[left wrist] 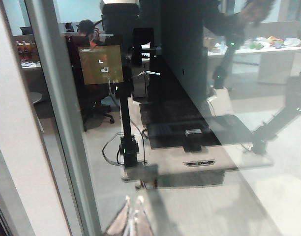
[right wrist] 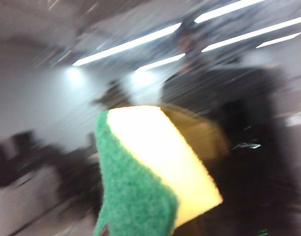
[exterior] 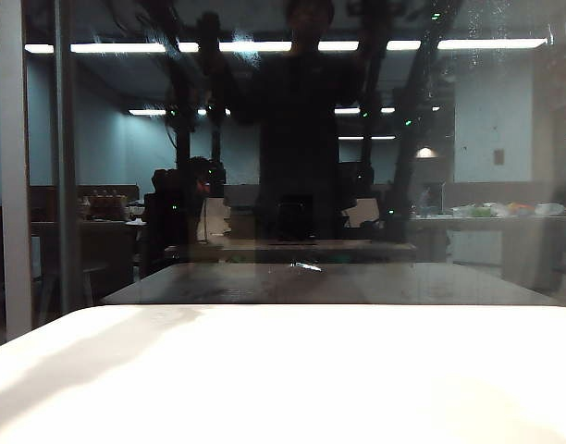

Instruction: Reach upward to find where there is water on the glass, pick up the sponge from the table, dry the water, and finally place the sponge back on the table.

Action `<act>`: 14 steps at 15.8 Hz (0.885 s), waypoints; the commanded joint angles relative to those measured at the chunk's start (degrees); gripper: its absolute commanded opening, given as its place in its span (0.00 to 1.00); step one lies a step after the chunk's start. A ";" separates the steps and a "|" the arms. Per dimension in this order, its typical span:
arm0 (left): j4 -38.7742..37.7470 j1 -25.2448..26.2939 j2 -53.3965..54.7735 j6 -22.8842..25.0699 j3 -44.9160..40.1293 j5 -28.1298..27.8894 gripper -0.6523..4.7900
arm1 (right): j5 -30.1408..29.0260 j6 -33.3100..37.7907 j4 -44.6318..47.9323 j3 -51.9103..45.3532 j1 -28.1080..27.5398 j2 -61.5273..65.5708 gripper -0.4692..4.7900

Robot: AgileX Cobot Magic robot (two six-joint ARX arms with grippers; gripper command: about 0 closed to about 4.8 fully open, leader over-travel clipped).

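White table (exterior: 292, 370) fills my exterior foreground, bare up to the glass (exterior: 505, 185), grey frame bar (exterior: 13, 176) at its left edge; neither gripper shows there. My left wrist view shows reflections and that claw's closed fingertips; my right wrist view, blurred, shows the sponge (right wrist: 155, 167) pinched in the right gripper, held up against the pane, long axis slanting, green layer beside yellow.

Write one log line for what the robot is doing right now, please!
phase: wiping | right claw: shut on sponge, raised at glass | left claw: near glass, shut | table: no sponge seen
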 commanded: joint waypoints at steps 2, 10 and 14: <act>0.96 -0.02 -0.33 -0.13 0.33 0.02 0.11 | 1.36 -5.42 -9.27 -1.88 7.02 2.80 0.08; 1.25 0.00 -0.31 -0.07 0.33 -0.15 0.11 | 4.85 -8.59 -10.64 -3.96 2.56 1.79 0.08; 3.06 0.02 -0.31 -0.09 0.33 -0.15 0.11 | 4.85 -8.55 -10.82 -3.96 -6.51 -0.15 0.08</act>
